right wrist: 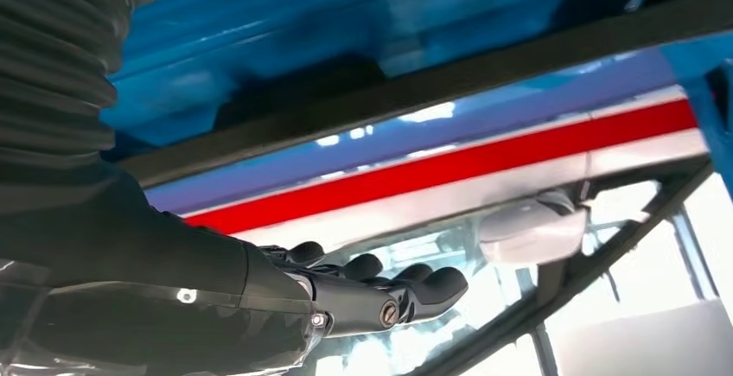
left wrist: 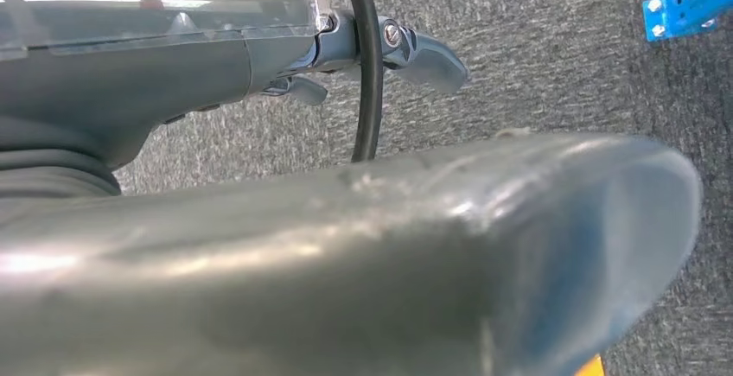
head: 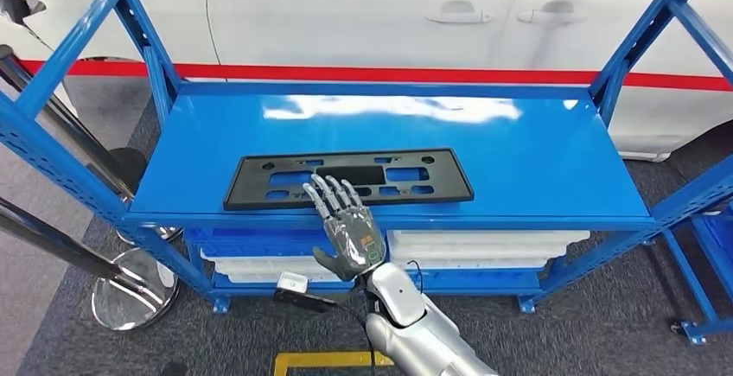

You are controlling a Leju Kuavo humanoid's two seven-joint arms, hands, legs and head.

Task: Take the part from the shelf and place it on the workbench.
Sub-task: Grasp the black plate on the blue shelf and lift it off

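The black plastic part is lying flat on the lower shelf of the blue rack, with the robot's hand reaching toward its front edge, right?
Not quite. The head view shows the black plastic part lying flat on the top shelf of the blue rack, not the lower one, which holds white trays. The rest holds: the right hand reaches toward its front edge, fingers spread.

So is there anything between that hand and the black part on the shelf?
Nothing: in the head view the right hand has its spread fingertips over the near edge of the part.

White car (head: 363,13) behind red barrier belt; chrome stanchion base (head: 134,288) on grey carpet, left.
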